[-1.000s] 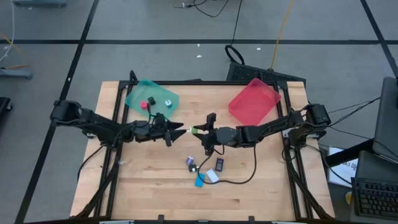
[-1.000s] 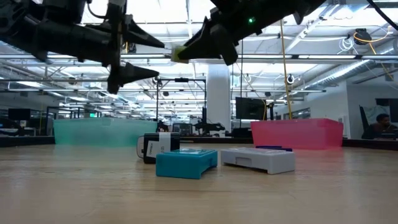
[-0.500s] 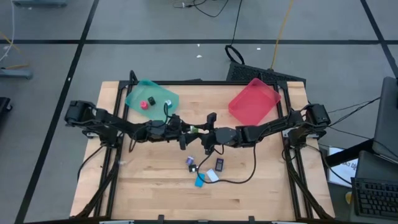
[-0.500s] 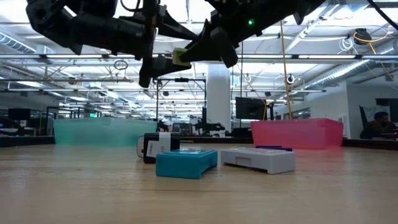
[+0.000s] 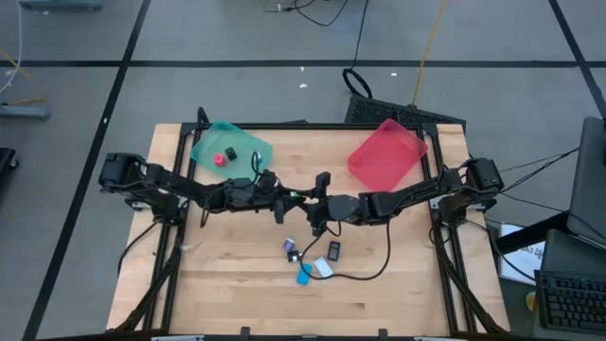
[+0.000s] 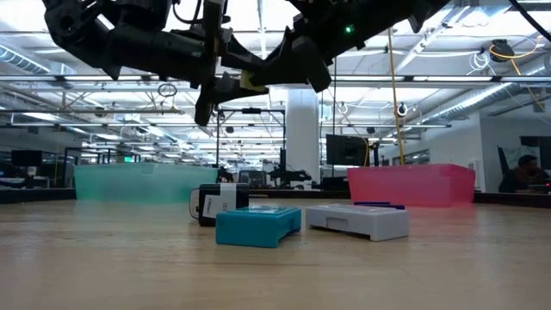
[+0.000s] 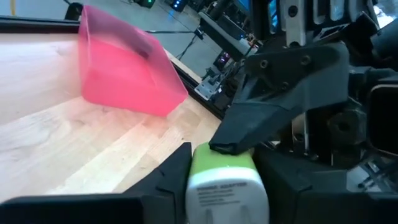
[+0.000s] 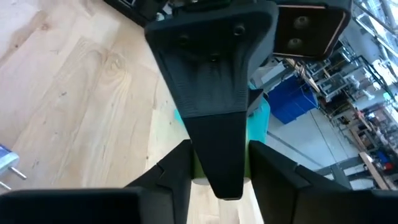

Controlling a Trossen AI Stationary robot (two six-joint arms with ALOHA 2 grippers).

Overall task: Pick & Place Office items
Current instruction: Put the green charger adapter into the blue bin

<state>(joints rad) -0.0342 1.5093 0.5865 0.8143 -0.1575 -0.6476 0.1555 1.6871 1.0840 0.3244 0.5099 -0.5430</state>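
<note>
Overhead, two trays sit at the table's far side: one teal tray (image 5: 230, 147) holding a red piece (image 5: 219, 159) and a black piece (image 5: 229, 152), and one red tray (image 5: 386, 154) with nothing visible inside. Five more small items lie grouped near the table's middle: a bright blue block (image 6: 256, 225), a white block (image 6: 360, 220), a black-and-white piece (image 6: 215, 203), a purple piece and a dark blue piece (image 5: 334, 251). Another, the green block (image 7: 225, 182), pale green with a white printed end, hangs above the table centre between both arms. The left gripper (image 5: 284, 198) has its fingers pressed against the block's sides, and the right gripper (image 5: 305, 200) is clamped on its other end, the two meeting tip to tip.
</note>
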